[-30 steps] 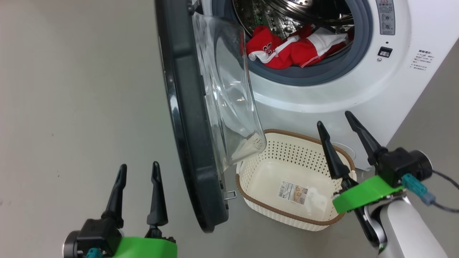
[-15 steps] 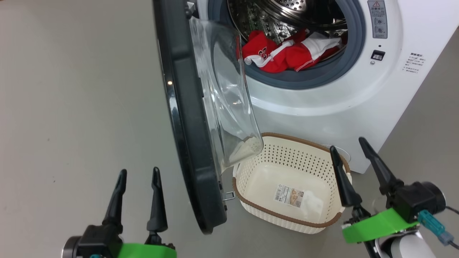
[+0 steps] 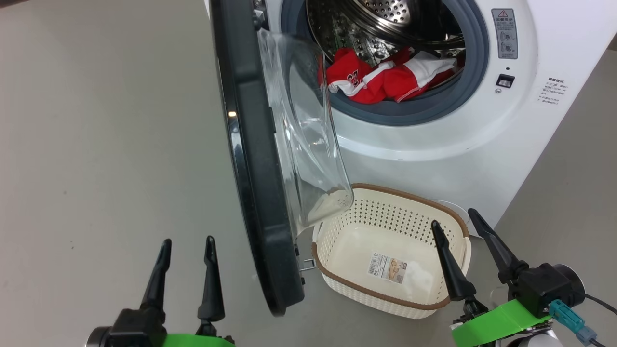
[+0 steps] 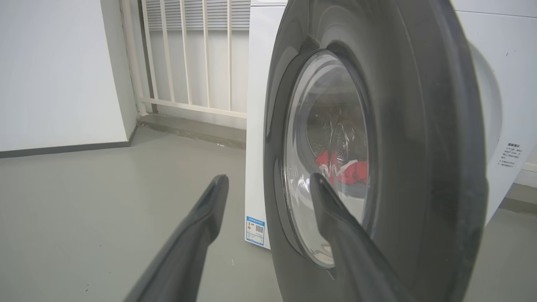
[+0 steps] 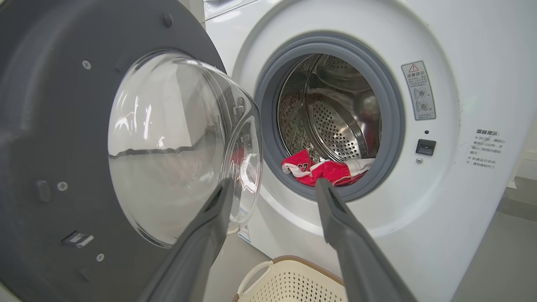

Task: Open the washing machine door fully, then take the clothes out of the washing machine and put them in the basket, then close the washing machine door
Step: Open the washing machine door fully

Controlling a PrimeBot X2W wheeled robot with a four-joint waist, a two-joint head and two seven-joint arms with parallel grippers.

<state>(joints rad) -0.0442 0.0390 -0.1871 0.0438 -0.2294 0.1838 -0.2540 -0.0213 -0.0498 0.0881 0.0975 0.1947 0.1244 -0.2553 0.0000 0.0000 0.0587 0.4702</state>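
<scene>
The right pincer (image 3: 453,217), at the lower right of the frame, is spread wide and empty, its fingers by the right end of the basket (image 3: 395,212) at lower centre. The left pincer (image 3: 188,240), at the lower left, is also wide and empty, just left of the swung-out door (image 3: 255,193). The clothes (image 3: 381,82) lie inside the washer (image 3: 434,144), at upper centre.

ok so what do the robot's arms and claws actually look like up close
The left claw and right claw each have two long, tapering matte black fingers on a blocky black body, backed by a bright green band. The right one also carries a teal plug and a thin dark cable.
</scene>
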